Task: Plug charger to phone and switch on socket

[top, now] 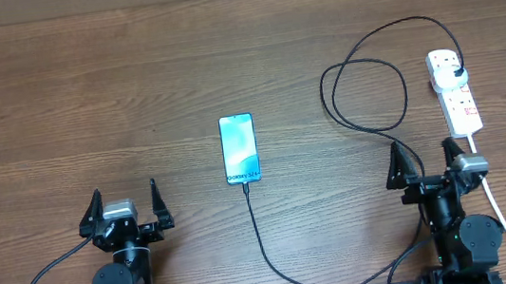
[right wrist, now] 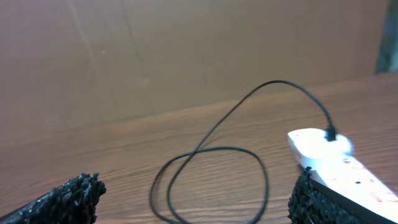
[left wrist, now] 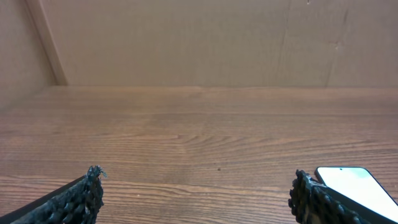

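Note:
The phone lies flat at the table's middle, screen lit teal; its corner shows in the left wrist view. The black charger cable runs from the phone's near end, along the front edge, loops at the right and ends in a black plug seated in the white socket strip. The loop and the strip also show in the right wrist view. My left gripper is open and empty, left of the phone. My right gripper is open and empty, just in front of the strip.
The strip's white cord runs toward the front right edge past my right arm. A brown wall stands at the table's far side.

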Controlling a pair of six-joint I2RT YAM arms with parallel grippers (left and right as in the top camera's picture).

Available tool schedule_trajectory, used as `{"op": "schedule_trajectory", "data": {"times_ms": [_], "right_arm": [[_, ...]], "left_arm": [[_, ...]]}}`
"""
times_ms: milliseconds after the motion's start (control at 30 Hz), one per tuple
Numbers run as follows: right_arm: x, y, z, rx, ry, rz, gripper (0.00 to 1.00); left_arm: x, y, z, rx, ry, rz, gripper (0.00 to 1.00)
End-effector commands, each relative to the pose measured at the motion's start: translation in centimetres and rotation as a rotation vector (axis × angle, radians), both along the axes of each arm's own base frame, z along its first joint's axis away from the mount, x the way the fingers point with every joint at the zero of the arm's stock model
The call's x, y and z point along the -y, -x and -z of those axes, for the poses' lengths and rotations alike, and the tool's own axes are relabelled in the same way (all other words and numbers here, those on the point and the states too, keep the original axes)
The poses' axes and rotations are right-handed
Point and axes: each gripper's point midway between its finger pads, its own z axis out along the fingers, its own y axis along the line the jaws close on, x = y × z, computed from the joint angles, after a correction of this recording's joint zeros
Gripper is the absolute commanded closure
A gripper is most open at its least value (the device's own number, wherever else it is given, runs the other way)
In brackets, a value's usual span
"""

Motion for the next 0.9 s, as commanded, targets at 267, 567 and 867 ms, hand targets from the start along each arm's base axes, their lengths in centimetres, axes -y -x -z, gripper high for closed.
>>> {"op": "schedule_trajectory", "data": {"times_ms": [267,567,867], "right_arm": [[-2.6,0.2,0.1,0.008,0.005,-0.106,0.00],[-2.0,0.1,0.1,0.007,0.005,-0.080,0.00],[-2.0,0.1,0.1,0.007,0.005,-0.080,0.00]], "left_arm": [[0.0,0.0,0.0,0.004,-0.019,0.003,0.00],[0.0,0.0,0.0,0.004,-0.019,0.003,0.01],[0.0,0.0,0.0,0.004,-0.019,0.003,0.00]]}}
